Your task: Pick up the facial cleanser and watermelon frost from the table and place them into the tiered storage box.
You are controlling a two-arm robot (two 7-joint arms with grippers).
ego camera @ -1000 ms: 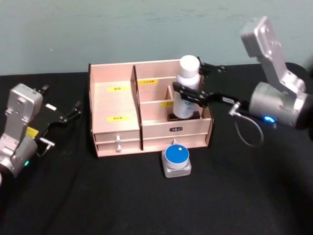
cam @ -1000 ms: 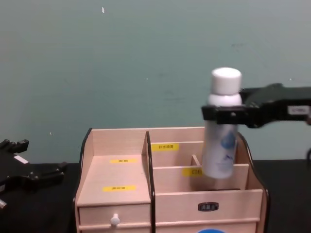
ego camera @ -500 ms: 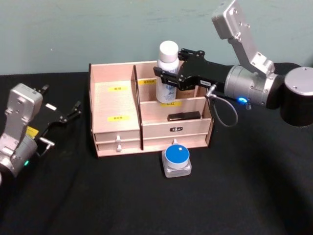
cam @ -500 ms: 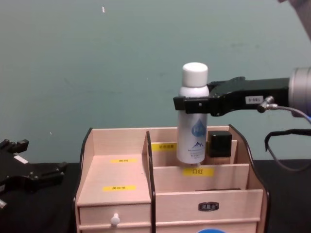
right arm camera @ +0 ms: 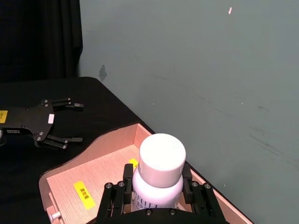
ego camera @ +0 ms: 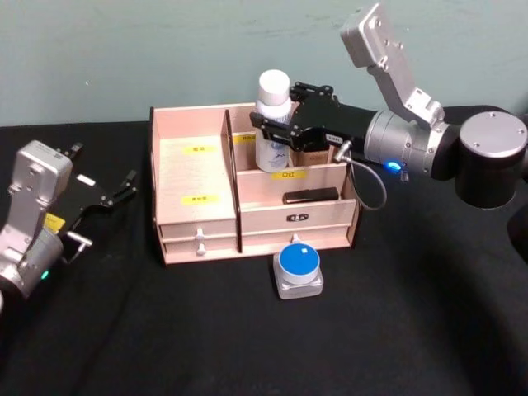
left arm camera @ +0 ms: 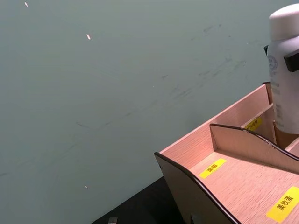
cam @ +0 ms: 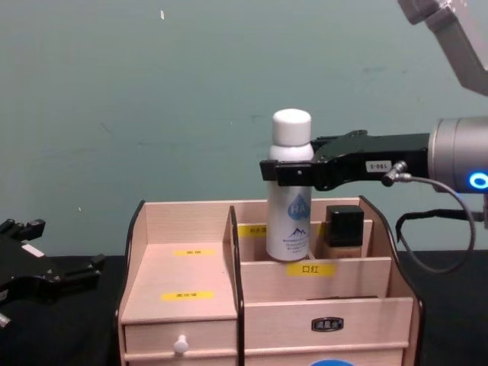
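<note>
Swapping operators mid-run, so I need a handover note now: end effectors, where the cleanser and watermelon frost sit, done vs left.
Right end effector: shut on the facial cleanser, a white bottle held upright over the back compartment of the tiered storage box, right section. Its base is not down yet.
Left end effector: open, parked to the left of the box.
Watermelon frost: blue-topped round case on the table in front of the box, untouched.
Done: cleanser brought to the box.
Left: lower it in, release it, pull clear, then pick up and store the watermelon frost.
</note>
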